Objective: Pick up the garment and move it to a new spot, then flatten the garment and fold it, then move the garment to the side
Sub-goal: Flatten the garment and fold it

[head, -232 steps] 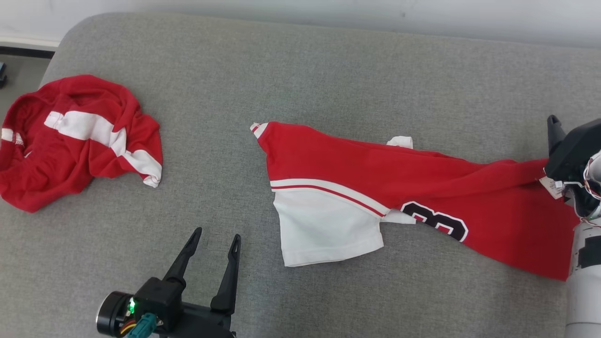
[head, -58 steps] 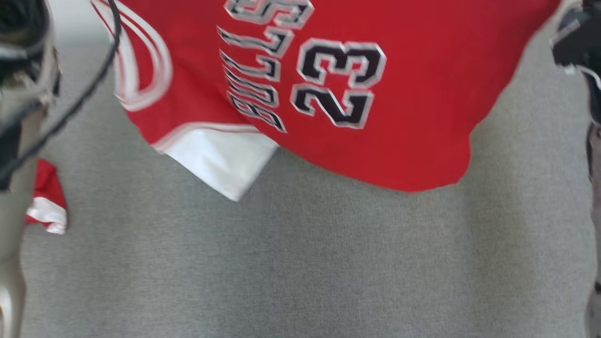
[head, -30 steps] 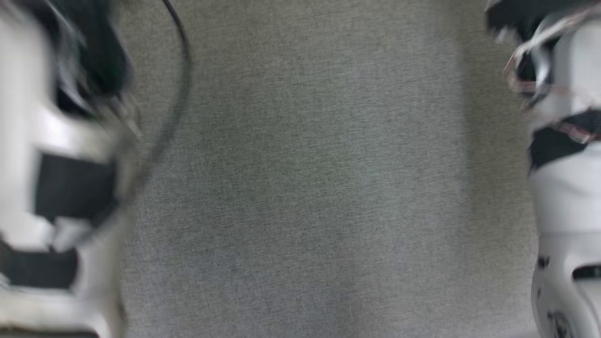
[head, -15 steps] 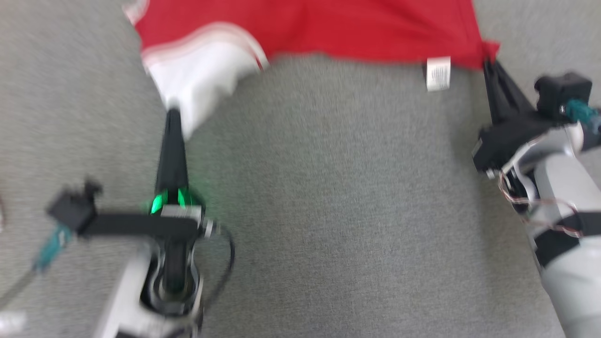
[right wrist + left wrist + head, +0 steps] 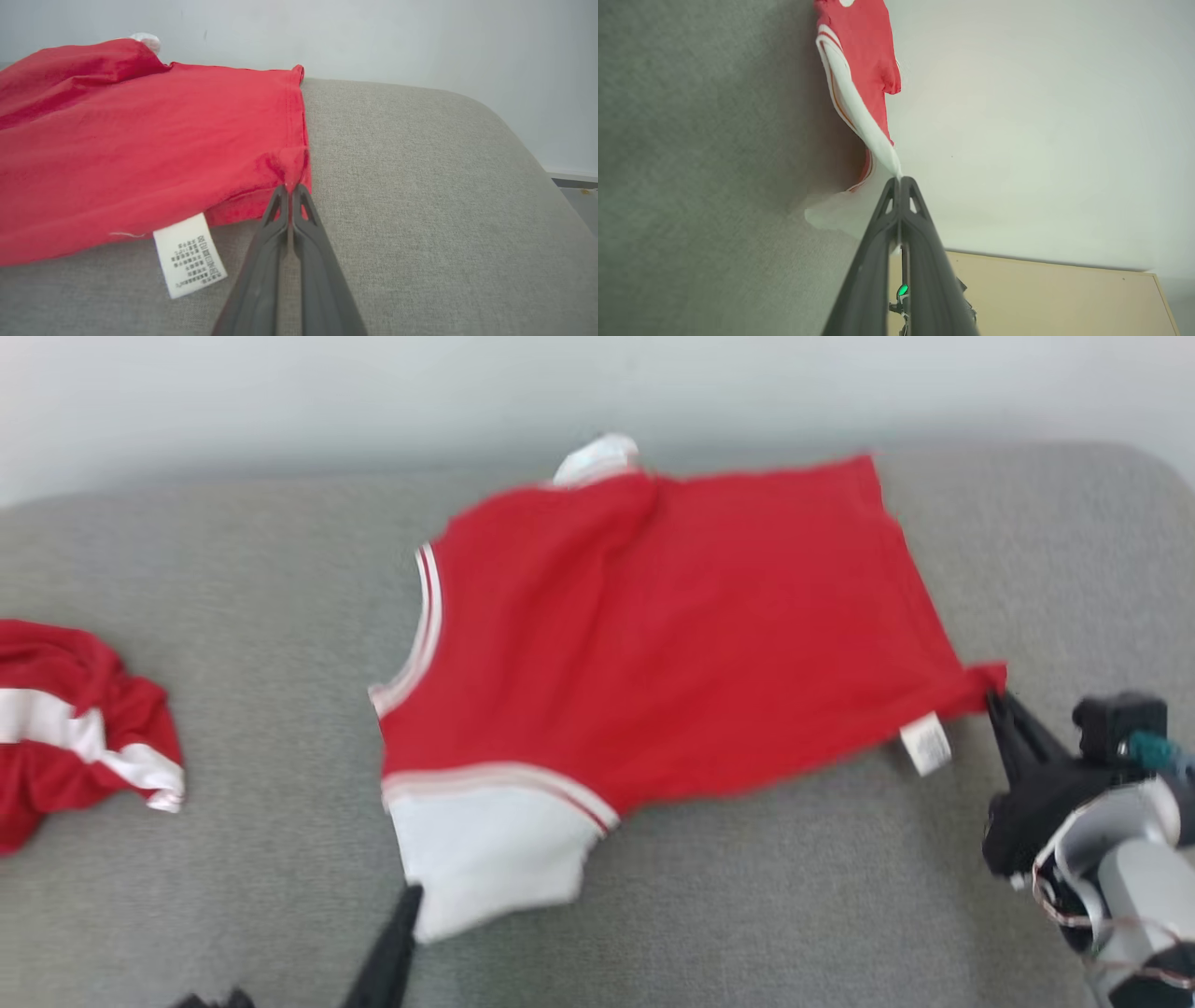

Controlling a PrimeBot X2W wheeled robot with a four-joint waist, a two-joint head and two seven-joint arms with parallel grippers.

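Observation:
The garment [image 5: 672, 635], a red jersey with white sleeves and striped trim, lies spread back-side up across the grey cushion [image 5: 766, 915]. My left gripper [image 5: 408, 896] is shut on the edge of the near white sleeve [image 5: 485, 859] at the lower left; the left wrist view shows that white cloth [image 5: 859, 121] pinched at the fingertips of the left gripper [image 5: 899, 179]. My right gripper [image 5: 994, 698] is shut on the red hem corner at the right, and in the right wrist view the right gripper [image 5: 290, 188] holds that corner beside a white care label [image 5: 189, 254].
A second red and white garment [image 5: 75, 728] lies crumpled at the cushion's left edge. A pale wall [image 5: 280, 401] runs behind the cushion. Bare grey cushion stretches in front of the jersey and to its right. A tan panel shows in the left wrist view.
The camera has swung up, so the whole jersey now shows. The jersey, held up in the air two seconds ago, now lies spread on the cushion with both grippers still shut on its corners.

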